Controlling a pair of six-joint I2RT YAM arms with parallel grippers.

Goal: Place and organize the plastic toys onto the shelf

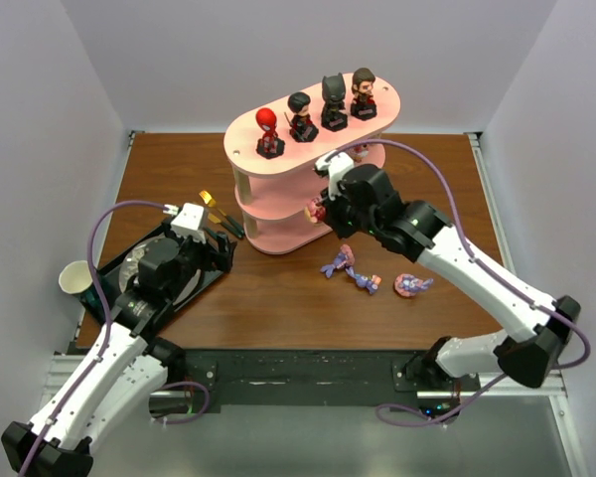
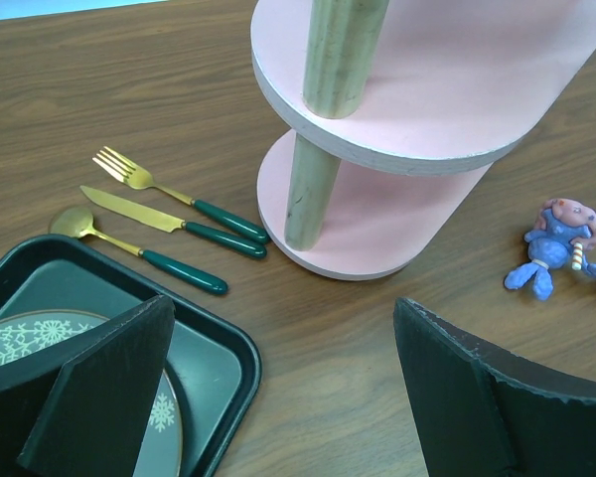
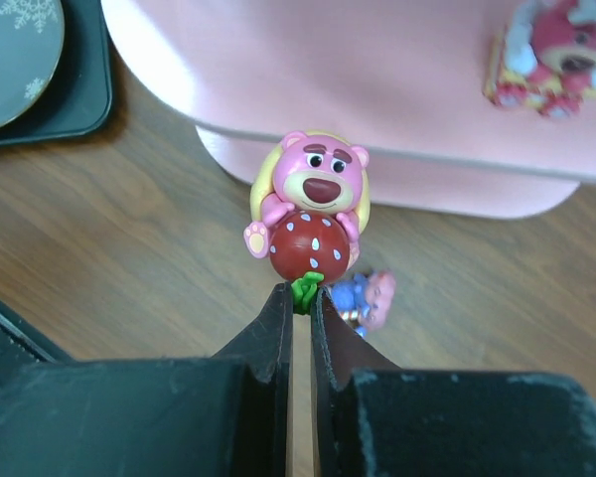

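Right jaws are pinching the green stalk of a pink bear [image 3: 313, 209], holding it in the air just short of the shelf [image 3: 377, 79] edge, above the surface [image 3: 129, 258]. I am judging this hold thin (only the stalk), so I should be going slowly: carrying the bear upright over the pink board, setting it beside the other bear [image 3: 558, 50], and loosening only once it is resting. Left jaws are standing wide and empty over the tray [image 2: 219, 363]. Small pink-and-blue figures are lying on the surface.

Two white-shelled arms [image 1: 487, 283], black joints and wrists, purple cables [image 1: 447, 184] looping alongside, matte black tool fingers [image 2: 477, 388]
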